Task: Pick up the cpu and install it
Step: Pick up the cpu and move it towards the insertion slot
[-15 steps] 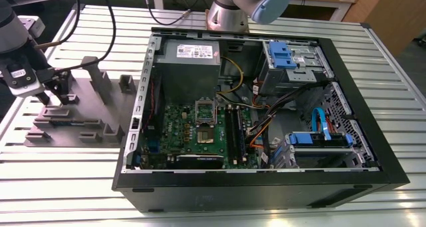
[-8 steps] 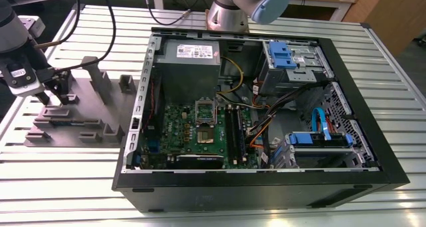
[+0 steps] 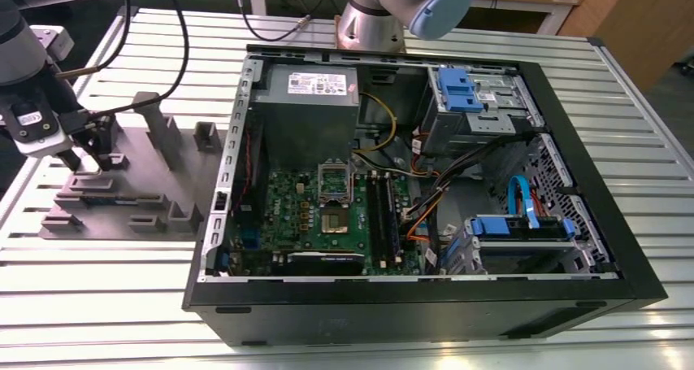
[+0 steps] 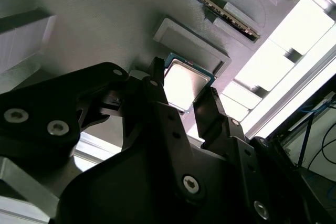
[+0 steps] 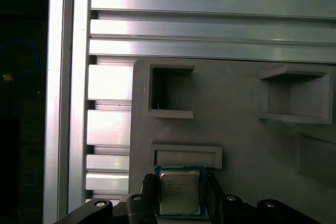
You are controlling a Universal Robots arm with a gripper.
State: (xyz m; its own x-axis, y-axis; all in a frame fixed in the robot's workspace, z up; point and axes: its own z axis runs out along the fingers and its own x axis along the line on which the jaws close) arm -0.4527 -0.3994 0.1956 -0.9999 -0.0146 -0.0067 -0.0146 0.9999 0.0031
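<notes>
The cpu (image 5: 179, 192) is a small square chip with a silvery top. It lies on the grey printed fixture (image 3: 141, 187) at the exterior view's left, just beside a raised block (image 5: 186, 156). My gripper (image 3: 96, 163) reaches down onto that fixture. In both wrist views its two black fingers (image 5: 149, 190) stand against opposite edges of the chip, so the gripper (image 5: 180, 183) looks shut on the cpu (image 4: 184, 83). The chip still appears level with the fixture's surface. The motherboard's socket (image 3: 334, 198) is inside the open computer case (image 3: 434, 280).
The fixture carries upright posts (image 3: 155, 126) and pockets (image 5: 170, 90), and a memory stick (image 4: 220, 6) stands in one slot. The case holds a grey power supply (image 3: 309, 89), memory sticks (image 3: 379, 207), cables and blue drive bays (image 3: 466, 89). The slatted aluminium table (image 3: 97, 264) surrounds everything.
</notes>
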